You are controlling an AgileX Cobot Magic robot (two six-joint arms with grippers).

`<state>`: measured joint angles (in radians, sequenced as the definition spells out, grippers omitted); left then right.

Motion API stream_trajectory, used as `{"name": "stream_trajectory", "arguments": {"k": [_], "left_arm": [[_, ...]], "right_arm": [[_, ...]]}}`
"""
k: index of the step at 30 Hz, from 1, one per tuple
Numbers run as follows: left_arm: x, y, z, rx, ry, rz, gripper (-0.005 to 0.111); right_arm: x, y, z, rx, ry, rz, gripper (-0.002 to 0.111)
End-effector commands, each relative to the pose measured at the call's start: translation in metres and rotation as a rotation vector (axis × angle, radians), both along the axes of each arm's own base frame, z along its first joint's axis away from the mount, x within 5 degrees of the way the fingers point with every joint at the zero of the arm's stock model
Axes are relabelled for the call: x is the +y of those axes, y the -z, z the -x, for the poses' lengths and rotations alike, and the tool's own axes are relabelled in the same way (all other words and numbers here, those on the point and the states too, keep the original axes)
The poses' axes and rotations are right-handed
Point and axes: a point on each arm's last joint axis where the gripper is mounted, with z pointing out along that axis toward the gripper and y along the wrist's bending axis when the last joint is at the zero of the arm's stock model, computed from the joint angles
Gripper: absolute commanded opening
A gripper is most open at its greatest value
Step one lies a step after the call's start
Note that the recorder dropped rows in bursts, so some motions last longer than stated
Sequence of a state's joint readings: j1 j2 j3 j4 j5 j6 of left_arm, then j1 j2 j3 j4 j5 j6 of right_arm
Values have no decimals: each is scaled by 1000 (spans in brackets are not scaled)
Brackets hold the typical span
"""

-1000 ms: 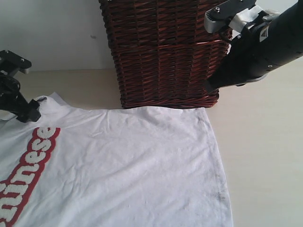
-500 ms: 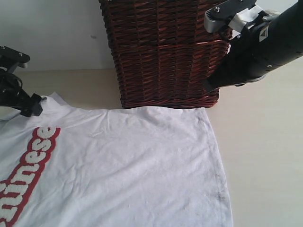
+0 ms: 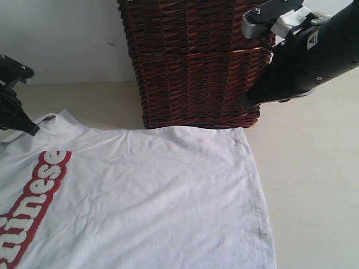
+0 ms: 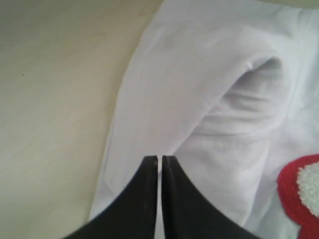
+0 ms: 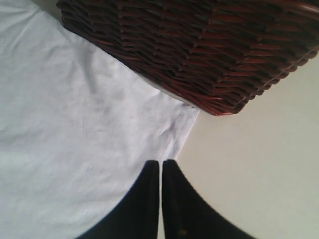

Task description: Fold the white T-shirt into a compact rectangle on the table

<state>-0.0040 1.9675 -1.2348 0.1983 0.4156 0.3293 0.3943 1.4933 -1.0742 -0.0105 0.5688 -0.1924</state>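
We count one table (image 3: 314,185), a pale beige surface carrying everything else. One white T-shirt (image 3: 157,196) lies spread flat on it, print side up, filling the lower left of the exterior view. Its far edge runs just in front of the base of one dark wicker basket (image 3: 190,61), which stands upright at the back of the table. Two arms are present. The right arm (image 3: 320,56) is raised at the upper right of the exterior view and slopes down toward the basket's front right corner, clear of the cloth. The left arm (image 3: 8,95) enters at the left edge and is angled down toward the shirt's corner. The right gripper (image 5: 160,167) hangs above the shirt's corner beside the basket base; its two fingers (image 5: 134,209) are pressed together with only a thin slit between them, and they hold nothing. The left gripper (image 4: 160,162) is drawn equally narrow, its tips at the shirt's edge, beside a raised fold in the fabric. We cannot tell whether any cloth is pinched between them. One band of red lettering (image 3: 39,185) with white fill runs across the shirt near the left edge of the exterior view.
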Motion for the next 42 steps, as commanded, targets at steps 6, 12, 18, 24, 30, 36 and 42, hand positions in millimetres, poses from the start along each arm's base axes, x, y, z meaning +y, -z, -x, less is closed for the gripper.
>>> {"name": "stream_trajectory", "arguments": {"k": [6,12,18,24,30,36,42], "left_arm": [[3,-5,2,21,6,-16,1],[-2,-4,3,44,96,-2,0],[-5,5,1,52,136,9,0],[-5,5,-2,21,129,10,0],[-1,18,-8,-9,119,10,21],[0,24,-35,-318,93,13,17],[0,37,-50,-524,87,12,19]], "right_arm": [[2,6,-4,4,-6,4,5],[2,6,-4,4,-6,4,5],[2,6,-4,2,-6,3,5],[2,6,-4,0,-6,3,5],[2,6,-4,0,-6,3,5],[2,6,-4,4,-5,2,5],[2,7,-3,10,-3,-1,5]]}}
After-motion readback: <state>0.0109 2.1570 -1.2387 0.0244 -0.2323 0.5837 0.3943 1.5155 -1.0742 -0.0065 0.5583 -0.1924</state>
